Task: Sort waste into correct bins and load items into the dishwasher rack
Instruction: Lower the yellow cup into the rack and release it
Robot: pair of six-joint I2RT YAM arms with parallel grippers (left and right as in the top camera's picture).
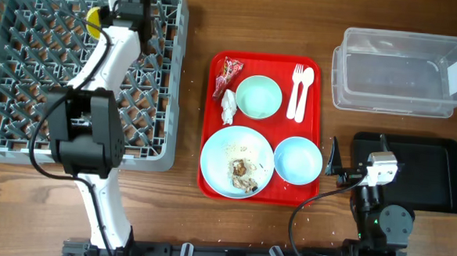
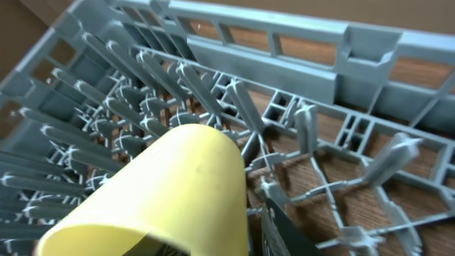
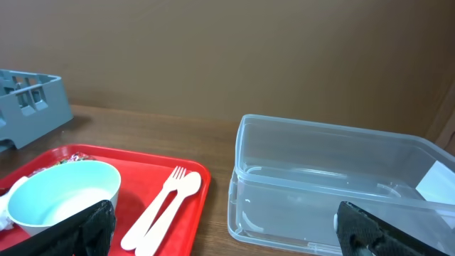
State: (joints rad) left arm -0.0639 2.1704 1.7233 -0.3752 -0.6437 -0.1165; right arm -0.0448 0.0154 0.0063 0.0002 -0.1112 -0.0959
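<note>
My left gripper [image 1: 111,17] is over the far side of the grey dishwasher rack [image 1: 27,78] and is shut on the small yellow cup [image 1: 95,17]. In the left wrist view the cup [image 2: 170,192] lies tilted just above the rack pegs [image 2: 298,135]. My right gripper [image 1: 337,161] is open and empty beside the black tray [image 1: 422,173]. On the red serving tray [image 1: 213,127] are the red wrapper [image 1: 229,71], white napkin [image 1: 229,106], green bowl [image 1: 258,97], blue bowl [image 1: 297,159], fork and spoon [image 1: 299,91], and the plate [image 1: 223,155] with food scraps [image 1: 243,176].
The clear tub [image 1: 400,70] stands at the back right, behind the black tray. In the right wrist view the tub [image 3: 327,178] is ahead to the right, with the fork and spoon [image 3: 163,206] and green bowl [image 3: 60,192] to the left.
</note>
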